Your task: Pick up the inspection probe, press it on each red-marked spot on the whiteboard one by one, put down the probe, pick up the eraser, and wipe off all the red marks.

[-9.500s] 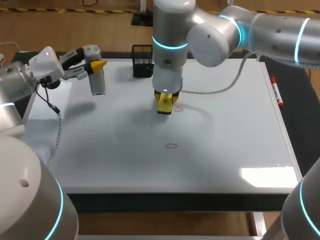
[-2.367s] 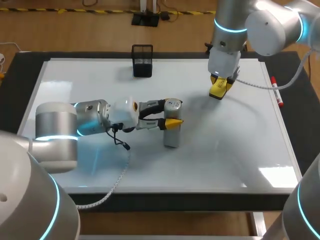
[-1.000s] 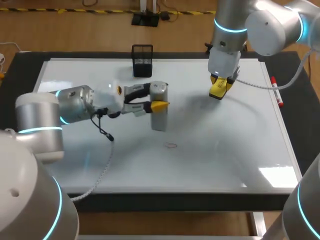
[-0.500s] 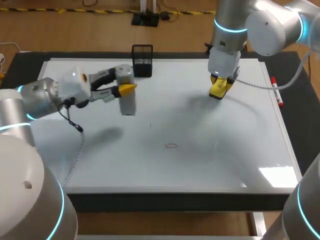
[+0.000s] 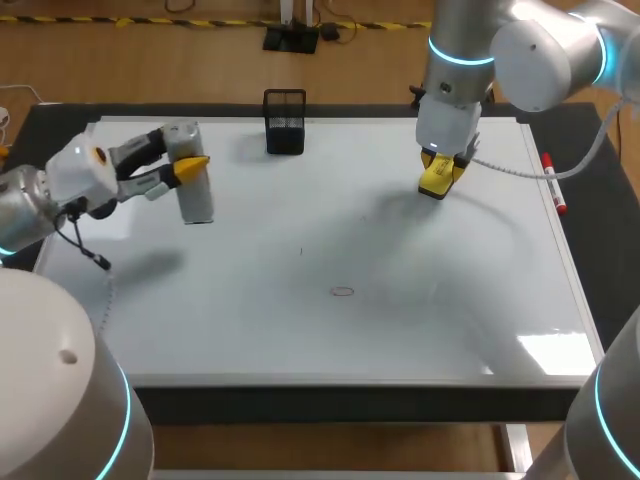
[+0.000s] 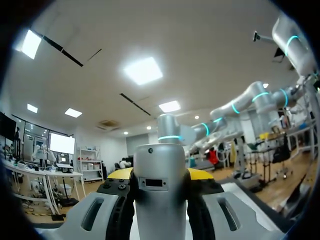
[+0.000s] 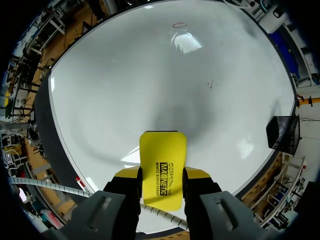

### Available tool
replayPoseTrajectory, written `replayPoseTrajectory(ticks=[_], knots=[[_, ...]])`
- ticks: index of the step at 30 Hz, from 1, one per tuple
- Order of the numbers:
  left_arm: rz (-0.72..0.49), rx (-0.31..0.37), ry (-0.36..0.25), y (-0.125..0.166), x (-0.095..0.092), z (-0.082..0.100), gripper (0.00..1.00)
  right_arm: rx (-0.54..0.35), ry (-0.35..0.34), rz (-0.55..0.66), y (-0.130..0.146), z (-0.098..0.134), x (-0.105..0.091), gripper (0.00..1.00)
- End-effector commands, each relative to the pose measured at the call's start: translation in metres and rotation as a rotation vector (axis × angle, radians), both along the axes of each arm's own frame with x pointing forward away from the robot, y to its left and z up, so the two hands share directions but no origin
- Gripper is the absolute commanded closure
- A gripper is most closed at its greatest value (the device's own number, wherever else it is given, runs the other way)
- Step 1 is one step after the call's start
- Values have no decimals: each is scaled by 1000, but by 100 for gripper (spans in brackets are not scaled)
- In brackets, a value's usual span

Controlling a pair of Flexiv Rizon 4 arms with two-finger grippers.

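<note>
My left gripper (image 5: pixel 184 160) is shut on the grey cylindrical probe (image 5: pixel 194 188), held upright above the whiteboard's (image 5: pixel 450 300) far left part; its shadow falls on the board nearer the front. From the left wrist the probe (image 6: pixel 161 186) stands between both yellow-tipped fingers. At the far right of the board hangs the yellow eraser (image 5: pixel 438 176), with my right gripper (image 5: pixel 441 170) shut on it. In the right wrist view the eraser (image 7: pixel 162 167) is clamped from both sides above the board. A small red oval mark (image 5: pixel 343 291) lies mid-board, and the mark (image 7: pixel 179 25) shows far ahead of the eraser.
A black mesh holder (image 5: pixel 285 122) stands at the board's far edge, between the two grippers. A red marker (image 5: pixel 553 184) lies off the board's right edge. A tiny dark dot (image 5: pixel 301 251) sits near the middle of the board.
My left arm has carried the probe from the middle of the board back and to the far left. The right arm has carried the eraser from the middle of the board to the right.
</note>
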State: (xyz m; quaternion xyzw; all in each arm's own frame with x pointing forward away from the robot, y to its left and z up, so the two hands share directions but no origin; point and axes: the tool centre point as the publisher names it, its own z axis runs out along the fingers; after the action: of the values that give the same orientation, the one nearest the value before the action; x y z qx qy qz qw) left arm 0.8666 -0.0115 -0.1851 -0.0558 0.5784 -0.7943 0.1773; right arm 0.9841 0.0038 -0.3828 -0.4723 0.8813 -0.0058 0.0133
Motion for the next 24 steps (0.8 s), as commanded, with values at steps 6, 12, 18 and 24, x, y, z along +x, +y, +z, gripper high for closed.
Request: replayPoseTrajectory(ticks=[6,12,18,24], knots=[[21,9,1,15,-10,0,100,-3,0,2,-1,1,0,100],[21,9,1,15,-10,0,100,-3,0,2,-1,1,0,100],[21,9,1,15,-10,0,100,-5,-4,16,6,3,-2,100],[21,9,1,15,-10,0,100,-40,-31,99,41,13,-27,100]])
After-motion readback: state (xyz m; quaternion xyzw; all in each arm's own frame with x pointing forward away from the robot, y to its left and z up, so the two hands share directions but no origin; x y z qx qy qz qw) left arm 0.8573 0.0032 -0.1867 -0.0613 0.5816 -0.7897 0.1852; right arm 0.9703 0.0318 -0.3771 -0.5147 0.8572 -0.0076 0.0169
